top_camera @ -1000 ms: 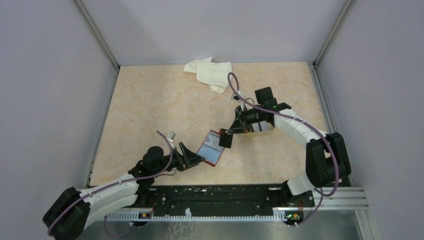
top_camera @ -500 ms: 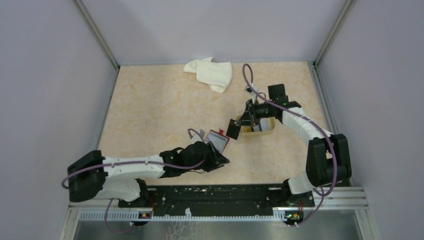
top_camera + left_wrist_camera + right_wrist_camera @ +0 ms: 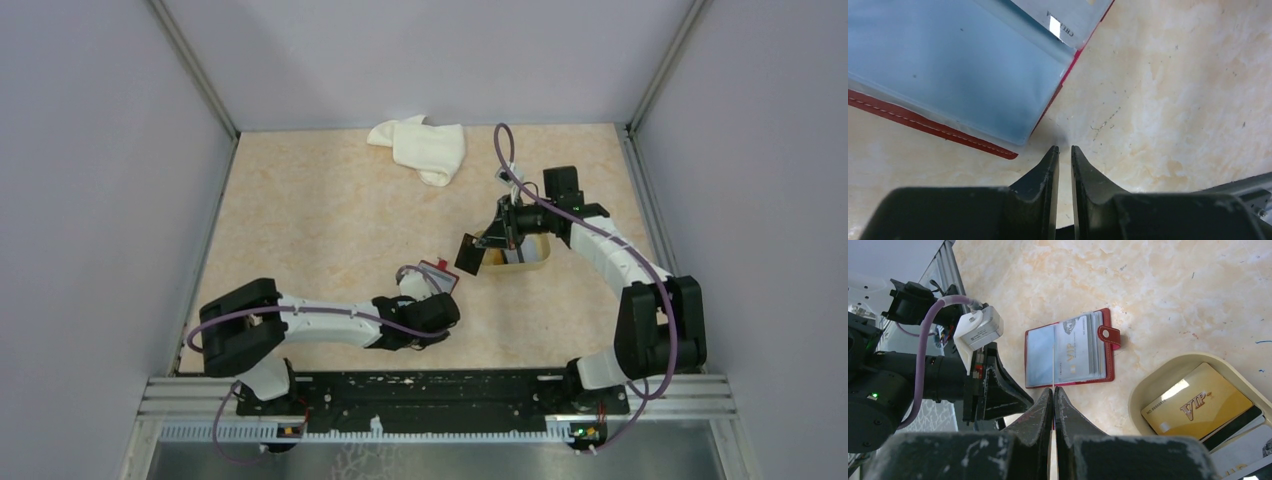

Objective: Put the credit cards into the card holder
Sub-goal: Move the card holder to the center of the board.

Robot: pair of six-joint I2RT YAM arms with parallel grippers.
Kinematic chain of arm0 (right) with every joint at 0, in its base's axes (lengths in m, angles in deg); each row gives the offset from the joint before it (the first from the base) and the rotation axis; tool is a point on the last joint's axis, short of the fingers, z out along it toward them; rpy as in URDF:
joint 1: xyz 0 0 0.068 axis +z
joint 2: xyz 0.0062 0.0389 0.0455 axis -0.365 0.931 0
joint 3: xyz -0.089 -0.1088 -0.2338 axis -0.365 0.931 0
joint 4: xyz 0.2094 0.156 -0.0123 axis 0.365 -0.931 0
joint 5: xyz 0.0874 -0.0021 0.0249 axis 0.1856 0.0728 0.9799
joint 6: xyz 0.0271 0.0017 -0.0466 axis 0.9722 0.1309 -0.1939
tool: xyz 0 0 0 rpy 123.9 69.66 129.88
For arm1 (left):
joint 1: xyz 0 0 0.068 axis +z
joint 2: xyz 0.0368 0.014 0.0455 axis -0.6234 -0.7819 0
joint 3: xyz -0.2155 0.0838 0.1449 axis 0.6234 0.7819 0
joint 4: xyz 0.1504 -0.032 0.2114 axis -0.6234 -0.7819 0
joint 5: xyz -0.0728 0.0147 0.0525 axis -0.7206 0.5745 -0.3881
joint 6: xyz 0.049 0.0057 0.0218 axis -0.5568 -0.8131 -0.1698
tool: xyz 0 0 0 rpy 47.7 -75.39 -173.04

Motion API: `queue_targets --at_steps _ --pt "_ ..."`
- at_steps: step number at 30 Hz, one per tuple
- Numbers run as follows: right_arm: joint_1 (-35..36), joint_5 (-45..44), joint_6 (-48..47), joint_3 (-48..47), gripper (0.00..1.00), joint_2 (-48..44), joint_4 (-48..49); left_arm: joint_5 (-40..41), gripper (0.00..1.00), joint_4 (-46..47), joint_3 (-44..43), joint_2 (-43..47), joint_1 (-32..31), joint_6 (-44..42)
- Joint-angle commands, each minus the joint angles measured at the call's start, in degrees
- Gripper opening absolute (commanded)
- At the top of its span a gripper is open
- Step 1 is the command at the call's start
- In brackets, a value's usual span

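Note:
The card holder (image 3: 1068, 350) lies open on the table, dark red with clear sleeves, cards in them and a snap tab; it shows too as the card holder (image 3: 437, 273) and the card holder (image 3: 948, 65). My right gripper (image 3: 1053, 390) is shut on a thin credit card (image 3: 1053, 365) seen edge-on, a dark card (image 3: 466, 256) from above, hanging between the holder and the tray. My left gripper (image 3: 1064, 148) sits just off the holder's near corner, jaws open by a narrow slit with nothing between them. A gold credit card (image 3: 1198, 407) lies in the tray.
The beige tray (image 3: 1143, 390) with more cards stands right of the holder, under my right arm. A white cloth (image 3: 420, 147) lies at the back edge. The left arm (image 3: 320, 320) stretches low along the front of the table.
My left arm swung rightward along the front and its jaws narrowed from wide open to a slit. My right gripper drew back from the holder toward the tray, still gripping the card.

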Motion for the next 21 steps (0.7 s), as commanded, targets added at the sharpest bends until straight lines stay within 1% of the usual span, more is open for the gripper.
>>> queue_targets --at_steps 1,5,8,13,16,18,20,21 --pt "-0.1 1.7 0.4 0.2 0.0 -2.3 2.3 7.4 0.21 -9.8 0.1 -0.5 0.1 1.2" --pt "-0.1 1.6 0.4 0.4 0.0 -2.4 2.4 8.0 0.22 -9.0 4.0 2.9 3.1 -0.8" --pt "-0.1 2.4 0.3 0.6 0.0 -2.2 2.5 7.1 0.24 -6.2 7.2 7.2 7.5 -4.5" --pt "-0.1 3.6 -0.8 1.0 0.0 -2.1 2.3 5.3 0.24 0.4 11.3 13.5 14.6 -13.0" --pt "0.0 5.1 -1.8 1.3 0.0 -2.0 2.1 4.8 0.27 3.8 12.1 17.4 16.3 -20.1" --pt "0.6 6.3 -2.6 1.5 0.0 -2.0 2.4 5.0 0.3 4.7 12.2 20.4 16.4 -25.4" --pt "2.2 5.5 -2.7 1.5 0.0 -1.9 2.8 4.0 0.41 6.3 13.4 24.1 16.4 -31.6" --pt "3.5 4.1 -2.7 1.3 0.0 -1.6 2.8 2.4 0.49 8.6 14.8 26.5 16.4 -35.4"
